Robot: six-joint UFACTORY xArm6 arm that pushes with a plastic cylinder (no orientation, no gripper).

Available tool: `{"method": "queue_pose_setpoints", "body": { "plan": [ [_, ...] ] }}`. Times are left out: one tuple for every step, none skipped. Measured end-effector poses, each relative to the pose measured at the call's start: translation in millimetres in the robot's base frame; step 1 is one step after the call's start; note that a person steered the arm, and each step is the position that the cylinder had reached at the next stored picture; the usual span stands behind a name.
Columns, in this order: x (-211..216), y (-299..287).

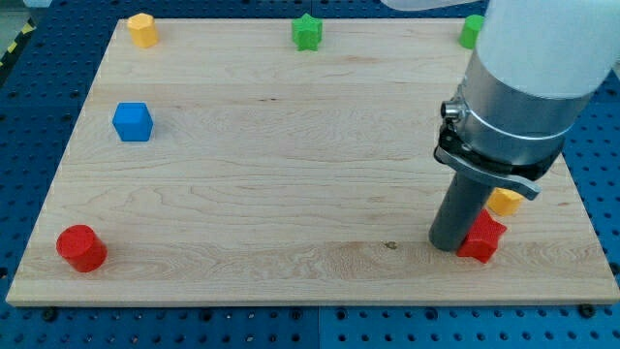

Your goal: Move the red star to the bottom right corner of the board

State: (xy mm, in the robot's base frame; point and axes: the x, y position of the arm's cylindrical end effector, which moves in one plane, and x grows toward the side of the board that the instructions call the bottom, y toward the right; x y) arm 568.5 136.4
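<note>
Resting on the wooden board (291,174) toward the view's lower right, my tip (451,244) stood directly against the left side of the red star (482,238), touching it. No pincer was fitted: the arm ended in a plain dark rod, so nothing opened or closed and nothing was held; the rod only pressed beside the block. The red star lay near the board's bottom right corner, a little in from both edges. Just above it, partly hidden behind the arm's metal collar (509,116), a yellow block (504,202) sat close to the star; its shape could not be made out.

Farther out, a green block (471,31) showed at the top edge beside the arm, mostly covered. A green star (307,32) sat at the top middle, and a yellow hexagonal block (142,29) at the top left corner. A blue cube (133,122) stood on the left side, well apart from everything else, and a red cylinder (80,248) stood near the bottom left corner.

The board was pale wood with visible grain, lying on a blue perforated table (591,174) that showed around all its edges.
</note>
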Motion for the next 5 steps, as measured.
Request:
{"method": "queue_pose_setpoints", "body": {
  "plan": [
    [0.9,7.5],
    [1.1,22.2],
    [2.7,37.8],
    [6.7,52.1],
    [9.9,68.2]
  ]
}}
